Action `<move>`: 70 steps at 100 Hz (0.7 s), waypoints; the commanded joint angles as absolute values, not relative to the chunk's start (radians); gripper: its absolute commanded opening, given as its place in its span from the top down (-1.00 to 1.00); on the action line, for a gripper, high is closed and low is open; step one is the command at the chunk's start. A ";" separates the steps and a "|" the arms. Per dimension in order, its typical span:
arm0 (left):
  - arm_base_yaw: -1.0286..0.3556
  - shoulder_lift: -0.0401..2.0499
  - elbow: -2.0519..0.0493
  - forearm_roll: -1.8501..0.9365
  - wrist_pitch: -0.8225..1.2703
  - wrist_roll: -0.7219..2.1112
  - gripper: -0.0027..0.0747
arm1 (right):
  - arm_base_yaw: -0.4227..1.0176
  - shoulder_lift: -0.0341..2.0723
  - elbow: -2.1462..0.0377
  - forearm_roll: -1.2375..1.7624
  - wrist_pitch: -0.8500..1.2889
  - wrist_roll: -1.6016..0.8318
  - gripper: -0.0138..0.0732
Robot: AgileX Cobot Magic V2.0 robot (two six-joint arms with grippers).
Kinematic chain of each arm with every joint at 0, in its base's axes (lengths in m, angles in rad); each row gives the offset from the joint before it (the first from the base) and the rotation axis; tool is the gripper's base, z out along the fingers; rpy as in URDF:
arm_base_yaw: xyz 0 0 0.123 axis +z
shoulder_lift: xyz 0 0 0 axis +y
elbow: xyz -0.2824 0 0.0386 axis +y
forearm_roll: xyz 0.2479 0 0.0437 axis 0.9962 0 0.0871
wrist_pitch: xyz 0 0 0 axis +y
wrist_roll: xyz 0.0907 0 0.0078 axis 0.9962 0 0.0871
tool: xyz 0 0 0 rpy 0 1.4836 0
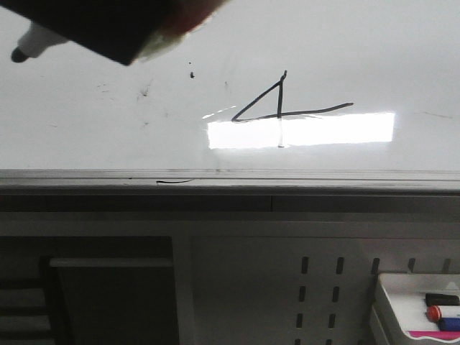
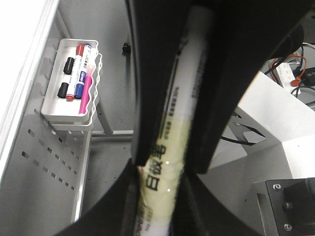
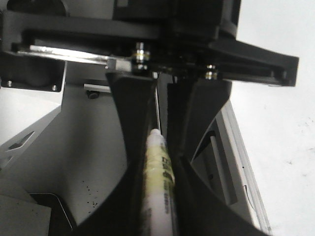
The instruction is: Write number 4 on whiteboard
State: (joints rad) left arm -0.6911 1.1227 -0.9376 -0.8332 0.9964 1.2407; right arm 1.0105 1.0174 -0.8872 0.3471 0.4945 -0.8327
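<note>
One figure already stands on the whiteboard: the number 4, a slanted triangle crossed by an upright stroke, its horizontal bar running long toward 3 o'clock and ending just above the bright rectangular glare. You can judge the writing itself as done, since all the strokes are present and joined, though the shape is stretched. In the front view, a gripper enters at 11 o'clock with a marker whose dark tip is well apart from the figure; which arm this is you cannot tell from that view alone. Your left gripper is clamped on a white-and-yellow marker barrel with printed lettering. Your right gripper likewise pinches a similar pale marker barrel between narrow-set fingers. A short curved black line lies on the grey rim at 6 o'clock of the board. A small white tray of coloured markers hangs below at 5 o'clock. What seems left is only pulling clear or putting the marker away.
</note>
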 commanded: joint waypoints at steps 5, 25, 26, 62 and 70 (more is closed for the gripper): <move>-0.688 1.111 -0.970 -0.864 0.920 1.190 0.98 | 1.011 1.009 -0.925 0.374 0.425 -0.823 0.78; -0.688 1.111 -0.970 -0.844 0.920 1.190 0.98 | 1.009 1.009 -0.925 0.374 0.417 -0.823 0.30; -0.688 1.111 -0.970 -0.844 0.920 1.190 0.98 | 1.009 1.009 -0.925 0.374 0.417 -0.823 0.26; -0.688 1.111 -0.970 -0.844 0.929 1.190 0.98 | 1.009 0.964 -0.930 0.374 0.352 -0.823 -0.58; -0.688 1.111 -0.970 -0.842 0.929 1.190 0.98 | 1.009 0.937 -0.930 0.374 0.352 -0.823 -0.58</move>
State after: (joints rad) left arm -0.6911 1.1251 -0.9381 -0.7954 0.9526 1.2028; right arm 1.0105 0.9815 -0.8882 0.3564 0.4267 -0.8240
